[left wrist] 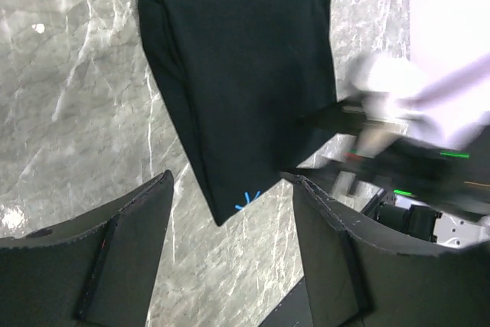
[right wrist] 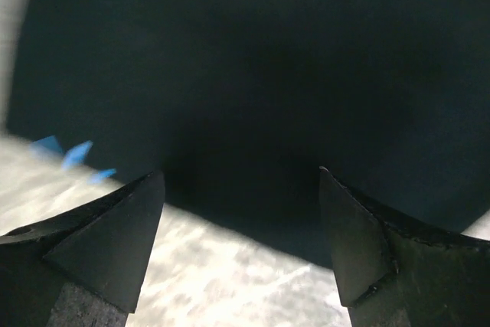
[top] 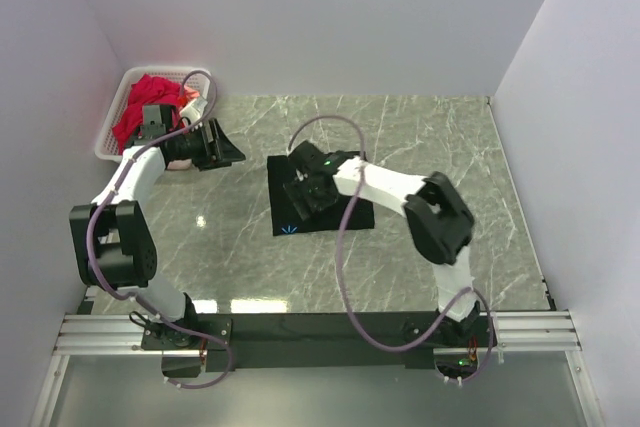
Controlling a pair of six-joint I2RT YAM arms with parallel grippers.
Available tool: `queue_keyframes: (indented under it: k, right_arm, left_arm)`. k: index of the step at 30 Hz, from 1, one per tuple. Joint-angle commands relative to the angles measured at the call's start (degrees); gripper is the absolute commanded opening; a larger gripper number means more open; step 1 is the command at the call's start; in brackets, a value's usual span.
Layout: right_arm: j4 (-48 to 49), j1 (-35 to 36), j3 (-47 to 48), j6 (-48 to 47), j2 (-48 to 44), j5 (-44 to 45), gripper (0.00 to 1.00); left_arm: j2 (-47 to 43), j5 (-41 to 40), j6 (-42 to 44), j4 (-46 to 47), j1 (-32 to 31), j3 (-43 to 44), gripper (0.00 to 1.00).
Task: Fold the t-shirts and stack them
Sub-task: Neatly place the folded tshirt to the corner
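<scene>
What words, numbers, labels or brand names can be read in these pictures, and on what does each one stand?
None: no word, number, label or brand name can be read in any view.
The black t-shirt bears a small blue mark near one corner; it is a fan of short strokes, not letters or digits.

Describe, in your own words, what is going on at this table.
T-shirt folding is under way. A black t-shirt lies folded on the marble table, and the right gripper hangs open low over it, holding nothing. The left gripper is open and empty too, beside the white basket at the far left corner, where red cloth sits piled, not yet folded.
</scene>
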Motion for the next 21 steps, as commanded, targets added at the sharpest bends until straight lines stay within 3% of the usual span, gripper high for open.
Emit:
queue_keyframes:
  k: [1,7,13,21]
  right_arm:
    - [-3.29,0.27,4.07,3.34,3.63,6.60,0.88]
    - [-3.63,-3.67,3.99,2.81,8.91,4.50,0.88]
    - [-3.73,-13.07,-2.32,-2.01,5.41,1.69,0.88]
    - [-3.29,-27.13,-13.67,-22.39,-3.64,-1.83,0.88]
  left_arm:
    - [-2.49,-2.07,-0.31,-0.90,0.02,-0.23,0.70]
    - [-3.46,-2.77,1.27,-0.46,0.46,-1.82,0.69]
    - [-2.14,-2.25,2.32,-0.20,0.63,-1.03,0.69]
    - [3.31,-0.75,3.47,-1.08,0.72,3.10,0.68]
